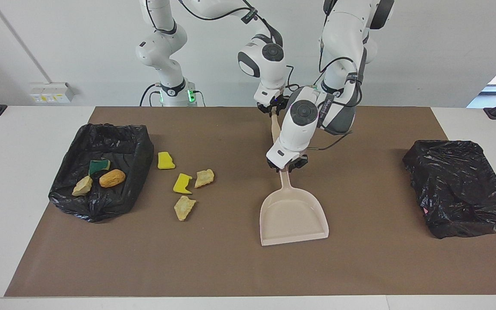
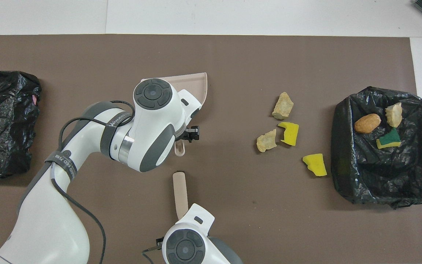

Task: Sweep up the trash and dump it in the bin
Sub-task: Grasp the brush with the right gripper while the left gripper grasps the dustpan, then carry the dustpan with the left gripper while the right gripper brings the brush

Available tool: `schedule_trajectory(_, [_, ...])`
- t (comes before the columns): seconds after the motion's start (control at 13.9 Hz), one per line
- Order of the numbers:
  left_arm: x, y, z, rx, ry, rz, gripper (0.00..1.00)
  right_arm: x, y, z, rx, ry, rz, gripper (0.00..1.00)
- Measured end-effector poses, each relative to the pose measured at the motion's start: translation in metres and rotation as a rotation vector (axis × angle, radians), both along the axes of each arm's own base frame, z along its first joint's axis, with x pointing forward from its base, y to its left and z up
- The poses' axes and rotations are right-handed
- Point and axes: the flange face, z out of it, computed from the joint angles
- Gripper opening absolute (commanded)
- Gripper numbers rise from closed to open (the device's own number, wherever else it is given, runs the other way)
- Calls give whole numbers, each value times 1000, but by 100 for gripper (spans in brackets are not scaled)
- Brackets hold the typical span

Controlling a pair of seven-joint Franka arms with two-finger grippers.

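Observation:
Four scraps of trash lie on the brown mat: two yellow sponge chunks (image 1: pixel 165 160) (image 1: pixel 182 184) and two tan lumps (image 1: pixel 204 178) (image 1: pixel 184 207). Three more scraps, including an orange lump (image 1: pixel 112 178), lie in the black-lined bin (image 1: pixel 114 133) at the right arm's end. The beige dustpan (image 1: pixel 293 215) lies flat mid-mat, its mouth away from the robots. My left gripper (image 1: pixel 285 168) is closing on its handle. Nearer the robots lies a beige flat stick (image 1: pixel 275 129) (image 2: pixel 180 190). My right gripper (image 1: pixel 274 109) is closing on the end of it.
A second black-bagged bin (image 1: pixel 459 185) stands at the left arm's end of the mat. The loose scraps (image 2: pixel 282 105) lie between the dustpan (image 2: pixel 194 86) and the bin (image 2: pixel 379 183) that holds trash. White table borders the mat on all sides.

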Motion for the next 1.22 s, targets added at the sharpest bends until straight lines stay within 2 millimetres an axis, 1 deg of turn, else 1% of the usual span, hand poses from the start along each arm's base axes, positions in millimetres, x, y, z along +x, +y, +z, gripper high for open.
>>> schedule_trajectory(0.07, [0, 0, 1, 0, -1, 1, 0, 3, -2, 1, 0, 0, -6, 0])
schedule_trajectory(0.36, [7, 6, 6, -2, -20, -8, 0, 10, -5, 7, -23, 25, -12, 0])
schedule_trajectory(0.5, [20, 20, 18, -12, -45, -47, 0, 12, -9, 19, -45, 45, -29, 0])
schedule_trajectory(0.57, [29, 30, 25, -20, -58, -73, 0, 16, -15, 30, -56, 48, -49, 0])
schedule_trajectory(0.65, [39, 44, 32, -25, -70, -111, 0, 23, -25, 44, -68, 51, -75, 0])
schedule_trajectory(0.72, [48, 60, 37, -27, -76, -159, 0, 33, -41, 61, -79, 54, -99, 0])
schedule_trajectory(0.86, [62, 92, 43, -28, -65, -245, 0, 55, -81, 93, -87, 58, -162, 0])
schedule_trajectory(0.93, [68, 107, 46, -26, -57, -295, 0, 66, -102, 105, -100, 54, -191, 0])
schedule_trajectory(1.0, [72, 118, 49, -19, -54, -347, 0, 74, -121, 113, -133, 43, -205, 0])
schedule_trajectory(1.08, [75, 127, 51, -10, -52, -394, 0, 80, -137, 115, -186, 27, -205, 0])
schedule_trajectory(1.22, [77, 139, 52, -5, -35, -458, 0, 96, -168, 112, -282, 0, -219, 0])
